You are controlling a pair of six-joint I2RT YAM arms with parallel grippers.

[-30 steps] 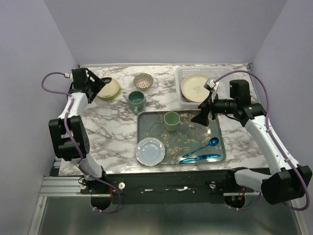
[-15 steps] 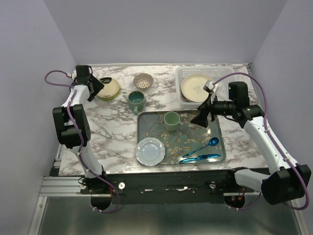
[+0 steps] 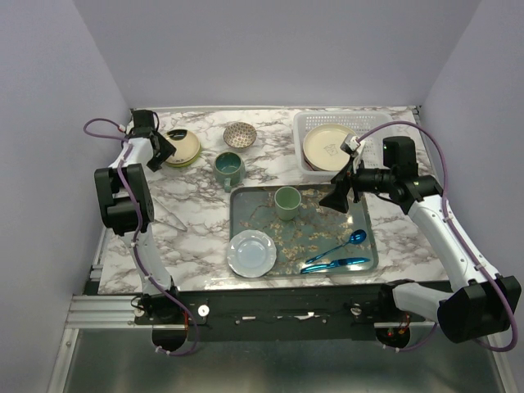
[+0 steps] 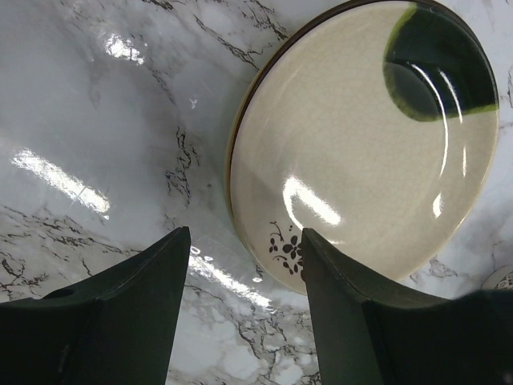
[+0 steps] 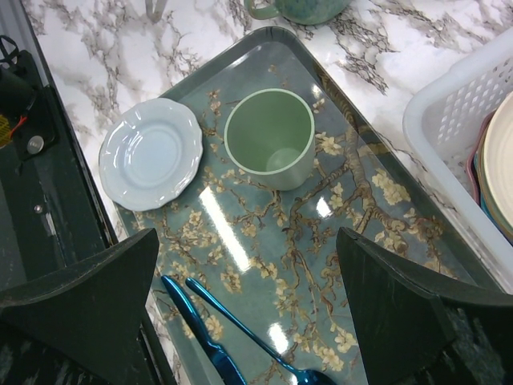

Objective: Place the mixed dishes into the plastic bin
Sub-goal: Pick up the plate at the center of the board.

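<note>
At the counter's (image 3: 184, 214) far-left corner: cream plate (image 4: 361, 160), flat; left gripper (image 4: 244, 241) jaws parted astride its near rim. Far right: plastic bin (image 3: 300, 123), plates inside. Between them: speckled bowl (image 3: 239, 134), teal mug (image 3: 228, 168). Right gripper (image 3: 337, 199) over tray (image 3: 235, 198), jaws wide apart, empty.

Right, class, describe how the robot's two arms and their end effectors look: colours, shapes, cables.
Both the left arm and the right arm have white links joined by chunky black joint housings. A purple cable loops along each arm. The left end effector and the right end effector each have two black, wedge-shaped fingers that taper toward the tips.
</note>
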